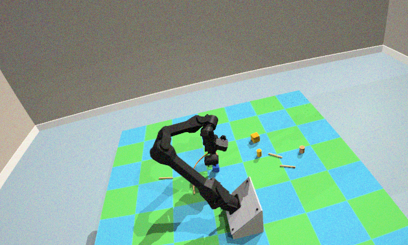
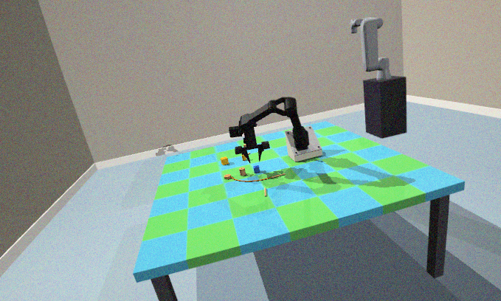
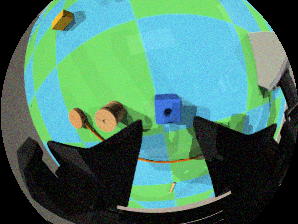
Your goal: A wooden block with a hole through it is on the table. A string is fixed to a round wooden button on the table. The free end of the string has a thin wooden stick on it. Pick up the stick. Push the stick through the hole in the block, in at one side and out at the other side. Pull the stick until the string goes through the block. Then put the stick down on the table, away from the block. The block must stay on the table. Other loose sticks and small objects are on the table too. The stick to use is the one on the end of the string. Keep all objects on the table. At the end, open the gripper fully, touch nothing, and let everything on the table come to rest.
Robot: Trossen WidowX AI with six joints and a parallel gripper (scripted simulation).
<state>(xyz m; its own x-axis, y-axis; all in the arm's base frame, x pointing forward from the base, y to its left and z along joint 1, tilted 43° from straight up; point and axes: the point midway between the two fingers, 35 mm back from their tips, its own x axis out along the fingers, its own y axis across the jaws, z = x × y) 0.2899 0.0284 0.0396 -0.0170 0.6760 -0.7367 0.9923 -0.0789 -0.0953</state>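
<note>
So your hand is hanging over the counter with its fingers parted, only partway open, and nothing's between them; you've got the blue block sitting on the counter near the fingertips, hole showing in the wrist view; no string runs through it that I can see.

Your orange string starts at the flat round button and curves past the block, apart from it; the stick on its free end is lying on the counter, partly behind the arm in the top view; a fatter wooden cylinder stands between button and block.

You've also got a loose stick lying apart from the string; over on the other side there's a yellow cube, a small yellow cylinder and two more loose sticks, with a little brown cylinder beyond them.
</note>
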